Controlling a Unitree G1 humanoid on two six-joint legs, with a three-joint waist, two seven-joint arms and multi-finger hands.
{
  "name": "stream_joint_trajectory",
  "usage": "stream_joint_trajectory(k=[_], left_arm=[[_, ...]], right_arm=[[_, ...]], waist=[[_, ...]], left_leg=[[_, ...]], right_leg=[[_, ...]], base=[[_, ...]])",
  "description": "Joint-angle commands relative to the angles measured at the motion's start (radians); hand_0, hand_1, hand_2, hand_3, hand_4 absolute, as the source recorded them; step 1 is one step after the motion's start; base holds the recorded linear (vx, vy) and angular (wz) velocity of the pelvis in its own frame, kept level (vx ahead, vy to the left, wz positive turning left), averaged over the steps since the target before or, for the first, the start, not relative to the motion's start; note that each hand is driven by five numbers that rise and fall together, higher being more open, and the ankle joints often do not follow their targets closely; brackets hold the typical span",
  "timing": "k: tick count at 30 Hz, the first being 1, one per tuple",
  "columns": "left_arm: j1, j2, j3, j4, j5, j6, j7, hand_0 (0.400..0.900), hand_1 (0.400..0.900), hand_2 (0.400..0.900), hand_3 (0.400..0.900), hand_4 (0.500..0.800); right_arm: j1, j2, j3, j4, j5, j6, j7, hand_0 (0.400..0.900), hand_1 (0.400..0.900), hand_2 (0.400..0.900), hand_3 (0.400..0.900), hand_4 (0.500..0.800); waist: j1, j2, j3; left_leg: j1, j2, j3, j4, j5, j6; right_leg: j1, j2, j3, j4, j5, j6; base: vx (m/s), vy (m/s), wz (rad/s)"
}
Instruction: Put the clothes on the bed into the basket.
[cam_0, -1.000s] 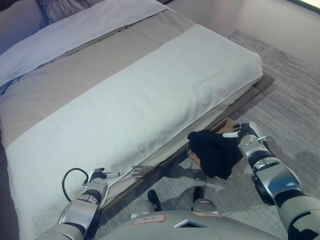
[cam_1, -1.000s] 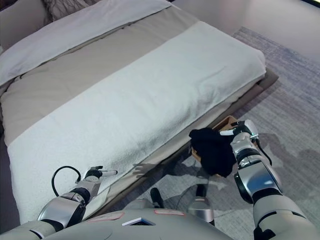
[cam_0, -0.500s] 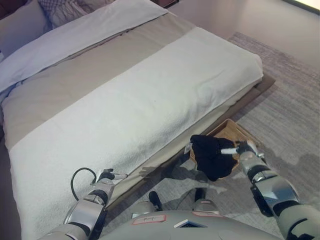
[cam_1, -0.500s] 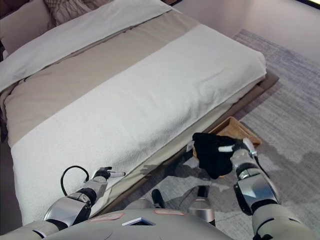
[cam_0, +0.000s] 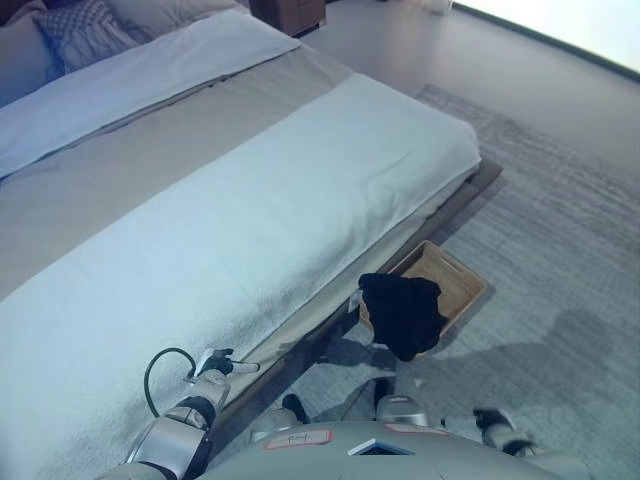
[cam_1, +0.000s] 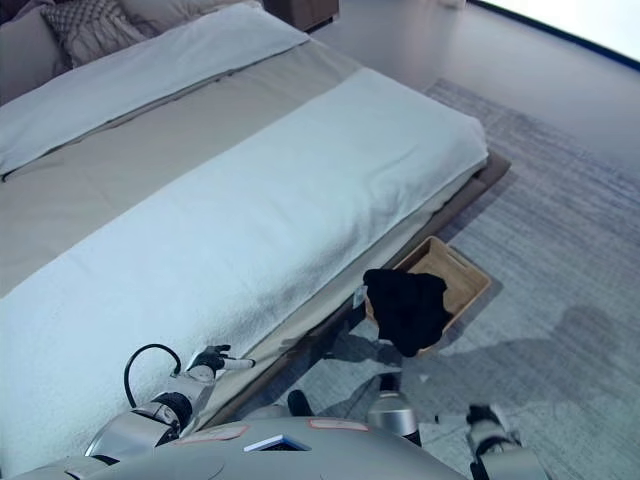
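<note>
At five o'clock of the bed (cam_0: 250, 200), black cloth (cam_0: 402, 312) drapes over the basket (cam_0: 455, 285).
Left hand (cam_0: 212, 364) idles, fingers relaxed; right hand (cam_1: 487, 418) low, fingers unclear.

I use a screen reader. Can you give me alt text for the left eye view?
A black garment hangs over the near rim of a wooden basket on the carpet beside the bed. The left hand shows low by the bed's edge, the right hand at the bottom.
</note>
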Motion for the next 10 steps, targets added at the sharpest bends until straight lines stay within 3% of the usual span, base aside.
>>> stream_joint_trajectory(k=[1,10], left_arm=[[-0.061,-0.010,0.009,0.047,0.062,-0.031,-0.001,0.900,0.900,0.900,0.900,0.800],[-0.049,-0.025,0.006,0.060,0.072,-0.037,0.000,0.900,0.900,0.900,0.900,0.800]], right_arm=[[-0.078,-0.021,-0.012,0.101,-0.046,-0.006,0.008,0.900,0.900,0.900,0.900,0.800],[-0.082,-0.013,0.023,0.087,-0.094,-0.012,-0.003,0.900,0.900,0.900,0.900,0.800]], waist=[[-0.018,0.029,-0.039],[-0.022,0.023,-0.042]], left_leg=[[0.000,-0.006,-0.081,0.005,-0.036,-0.007],[0.015,-0.001,-0.073,0.005,-0.040,-0.007]], right_leg=[[0.033,0.041,0.024,0.021,-0.104,0.004],[0.042,0.043,0.031,0.020,-0.106,0.002]], base=[[-0.01,-0.007,-0.11],[-0.01,-0.002,-0.04]])
